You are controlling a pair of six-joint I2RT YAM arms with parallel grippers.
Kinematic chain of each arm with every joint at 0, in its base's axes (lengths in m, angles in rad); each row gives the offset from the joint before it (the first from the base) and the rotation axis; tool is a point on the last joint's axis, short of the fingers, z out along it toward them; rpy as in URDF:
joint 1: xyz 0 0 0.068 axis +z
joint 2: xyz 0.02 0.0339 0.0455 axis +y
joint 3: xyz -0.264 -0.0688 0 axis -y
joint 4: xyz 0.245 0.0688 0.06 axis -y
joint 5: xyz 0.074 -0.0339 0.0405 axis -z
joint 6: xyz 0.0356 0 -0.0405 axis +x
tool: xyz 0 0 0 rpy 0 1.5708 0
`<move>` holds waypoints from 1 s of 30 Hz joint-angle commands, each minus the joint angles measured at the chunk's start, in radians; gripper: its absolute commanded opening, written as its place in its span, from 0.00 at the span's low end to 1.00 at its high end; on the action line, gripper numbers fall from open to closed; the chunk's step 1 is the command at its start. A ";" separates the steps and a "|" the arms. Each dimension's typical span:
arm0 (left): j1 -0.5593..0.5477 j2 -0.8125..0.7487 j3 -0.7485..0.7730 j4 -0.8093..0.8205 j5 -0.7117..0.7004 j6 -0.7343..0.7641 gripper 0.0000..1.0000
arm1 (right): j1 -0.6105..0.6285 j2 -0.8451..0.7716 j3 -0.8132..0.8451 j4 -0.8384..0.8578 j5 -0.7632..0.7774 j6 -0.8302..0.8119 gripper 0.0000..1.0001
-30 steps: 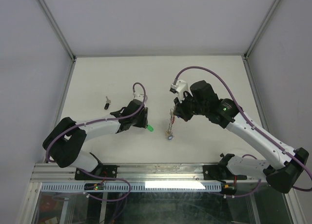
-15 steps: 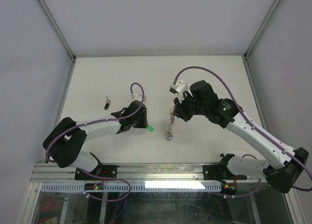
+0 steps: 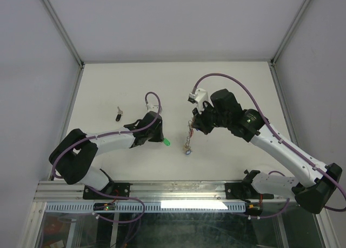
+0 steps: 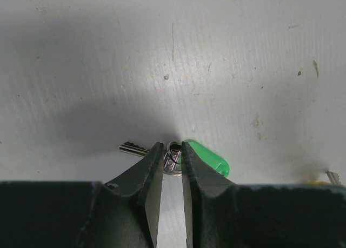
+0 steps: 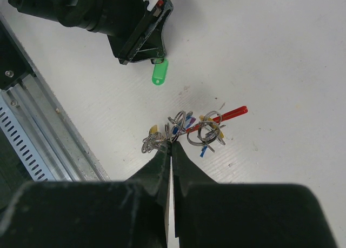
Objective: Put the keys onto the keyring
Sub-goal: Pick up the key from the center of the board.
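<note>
Flanking green key (image 4: 208, 157): left end effector (image 4: 172, 146)

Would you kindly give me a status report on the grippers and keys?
Left gripper straddling the loop of the green-capped metal key, grip unconfirmed. Right gripper shut on the keyring bunch with red plastic arc. Black-capped key lying loose. No obstruction seen.

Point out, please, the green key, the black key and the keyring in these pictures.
green key (image 4: 208, 157), left wrist view, on its green cap.
black key (image 3: 118, 118), top external view, on its black head.
keyring (image 5: 227, 114), right wrist view, on its red arc.
</note>
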 commanded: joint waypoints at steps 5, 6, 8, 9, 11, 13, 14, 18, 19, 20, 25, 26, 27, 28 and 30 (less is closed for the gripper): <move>-0.010 0.007 0.006 0.039 0.005 -0.015 0.16 | 0.004 -0.013 0.007 0.066 -0.022 0.015 0.00; -0.011 0.008 0.006 0.041 0.007 -0.015 0.15 | 0.004 -0.013 0.008 0.065 -0.022 0.015 0.00; -0.009 0.008 0.008 0.045 0.011 -0.015 0.12 | 0.004 -0.014 0.006 0.066 -0.022 0.016 0.00; -0.010 0.008 0.007 0.048 0.014 -0.015 0.11 | 0.004 -0.015 0.006 0.065 -0.022 0.016 0.00; -0.010 0.006 0.005 0.054 0.019 -0.015 0.08 | 0.004 -0.016 0.005 0.065 -0.021 0.015 0.00; -0.010 0.002 0.005 0.060 0.023 -0.015 0.04 | 0.004 -0.018 0.004 0.066 -0.020 0.017 0.00; -0.010 -0.002 0.005 0.061 0.024 -0.015 0.02 | 0.004 -0.019 0.004 0.065 -0.019 0.017 0.00; -0.009 -0.034 0.011 0.067 0.028 -0.013 0.00 | 0.004 -0.024 0.001 0.066 -0.016 0.018 0.00; -0.010 -0.045 0.012 0.069 0.028 -0.011 0.00 | 0.004 -0.025 0.000 0.067 -0.016 0.018 0.00; -0.009 -0.055 0.013 0.073 0.029 -0.007 0.00 | 0.004 -0.027 -0.001 0.067 -0.015 0.018 0.00; -0.011 -0.115 0.002 0.098 0.039 0.022 0.00 | 0.005 -0.035 -0.011 0.074 -0.002 0.021 0.00; -0.010 -0.122 -0.003 0.107 0.044 0.032 0.00 | 0.004 -0.040 -0.014 0.081 0.009 0.024 0.00; -0.010 -0.131 -0.009 0.117 0.051 0.045 0.00 | 0.004 -0.045 -0.021 0.091 0.017 0.025 0.00; -0.010 -0.141 -0.018 0.127 0.056 0.055 0.00 | 0.004 -0.052 -0.029 0.108 0.022 0.026 0.00; -0.010 -0.165 -0.030 0.147 0.074 0.082 0.00 | 0.005 -0.072 -0.055 0.155 0.025 0.030 0.00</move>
